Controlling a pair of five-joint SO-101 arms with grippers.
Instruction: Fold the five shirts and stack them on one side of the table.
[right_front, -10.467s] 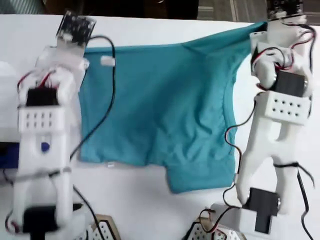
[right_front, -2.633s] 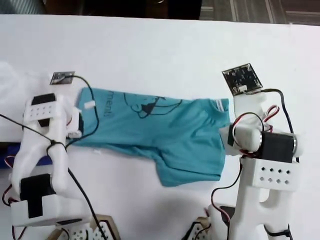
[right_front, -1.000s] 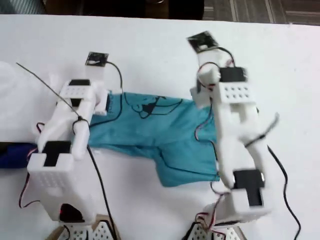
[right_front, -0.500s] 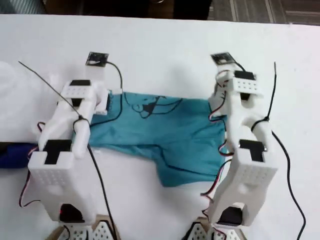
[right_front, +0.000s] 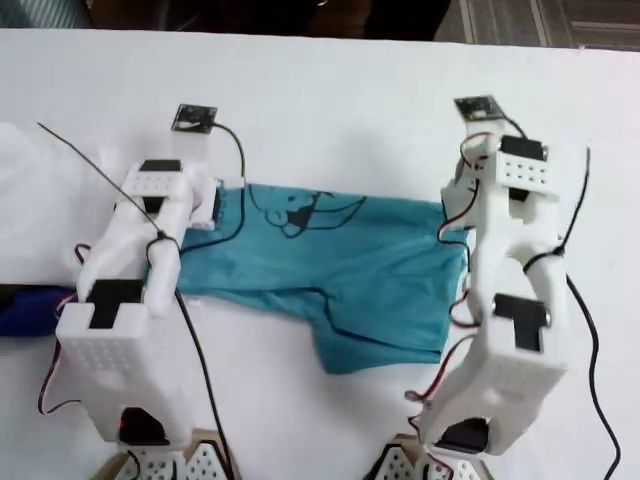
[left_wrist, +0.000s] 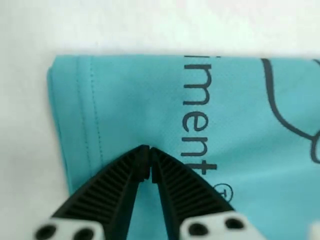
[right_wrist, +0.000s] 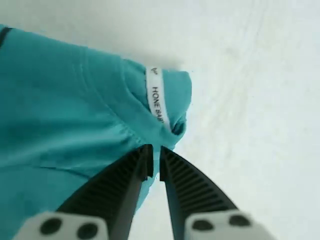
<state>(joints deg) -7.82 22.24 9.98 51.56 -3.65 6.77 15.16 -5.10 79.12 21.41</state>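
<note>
— Where is the shirt lying?
— The teal fabric shirt (right_front: 330, 270) is flat on the white table (right_front: 330, 90), roughly midway between the left and right edges. It is folded into a long band running crosswise between the two arms, and one flap sticks out toward the near edge.
— What about the left gripper?
— The black, ribbed left gripper (left_wrist: 149, 156) is over the end of the shirt nearer the table's left edge, just inside the double-stitched hem (left_wrist: 85, 115) and beside the dark lettering (left_wrist: 197, 125). Its fingers are pressed together with the tips down at the cloth. I cannot tell whether any fabric is caught between them.
— And the right one?
— The right gripper (right_wrist: 152, 155) is at the opposite end, by the neckline, close to the white neck label (right_wrist: 156, 100). Its fingers are drawn in to a thin slit, tips at the very edge of the cloth where bare table begins. Whether cloth is nipped there is unclear too.
— Anything else?
— A dark blue object (right_front: 25, 310) lies at the left edge, partly behind the white left arm (right_front: 120, 290).
</note>
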